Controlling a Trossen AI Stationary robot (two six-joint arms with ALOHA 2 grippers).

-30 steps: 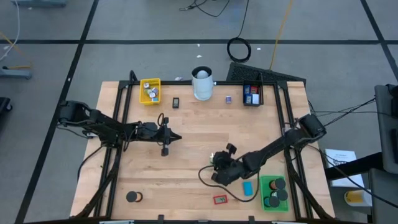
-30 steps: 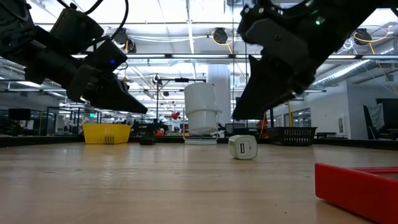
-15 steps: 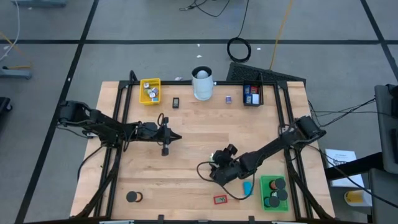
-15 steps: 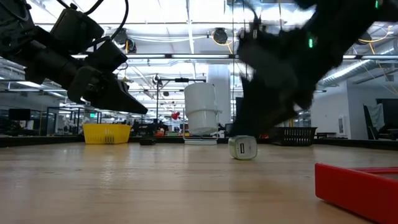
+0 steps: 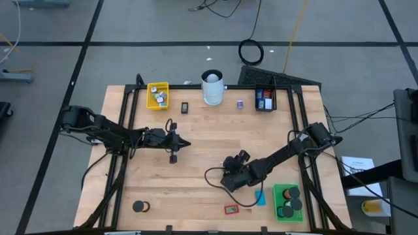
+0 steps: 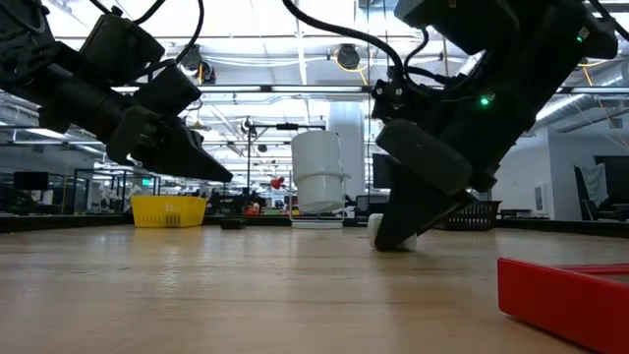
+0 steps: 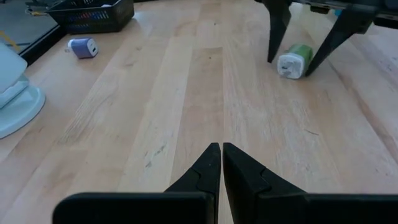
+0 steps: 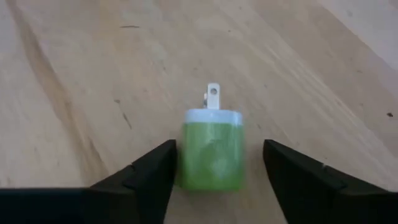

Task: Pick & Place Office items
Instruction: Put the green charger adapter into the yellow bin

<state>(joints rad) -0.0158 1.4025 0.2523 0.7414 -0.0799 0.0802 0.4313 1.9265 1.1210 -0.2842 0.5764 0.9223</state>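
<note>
A small green charger block [image 8: 211, 146] with a white face and metal prongs lies on its side on the wooden table [image 5: 209, 137], also seen in the left wrist view [image 7: 293, 62]. My right gripper [image 8: 217, 149] is open and low over it. One finger [image 8: 158, 165] stands on each side of the block, close to it but not touching. In the low view the gripper [image 6: 398, 234] hides most of the block. My left gripper [image 5: 186, 143] is shut and hovers over the table's left middle, touching nothing.
A green tray [image 5: 279, 193] with black discs stands at the near right, with a blue block [image 5: 260, 197] and a red piece [image 5: 230, 209] beside it. A black disc [image 5: 139, 206] lies near left. A yellow tray [image 5: 157, 95], a white cylinder [image 5: 212, 88] and a black tray [image 5: 264, 99] line the far edge.
My right gripper has come down toward the table and a little toward its left edge, onto the green charger block. Its fingers now reach the tabletop around the block. The block has stayed where it was.
</note>
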